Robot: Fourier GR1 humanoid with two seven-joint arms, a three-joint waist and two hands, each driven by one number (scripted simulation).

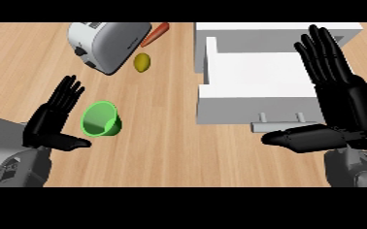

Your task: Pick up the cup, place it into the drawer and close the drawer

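A green cup (pixel 101 119) lies on its side on the wooden counter at the left, its mouth turned toward me and to the left. Just left of it is my left hand (pixel 49 121), open with fingers straight and thumb out, apart from the cup. The white drawer (pixel 258 75) stands pulled open at the right, its inside bare, with a grey handle (pixel 282 123) on its front. My right hand (pixel 337 97) is open, fingers straight, over the drawer's right side, thumb pointing left near the handle.
A silver toaster (pixel 108 43) lies at the back left. Beside it are a yellow lemon (pixel 142 62) and an orange carrot (pixel 155 34). Bare wood spans the middle between cup and drawer.
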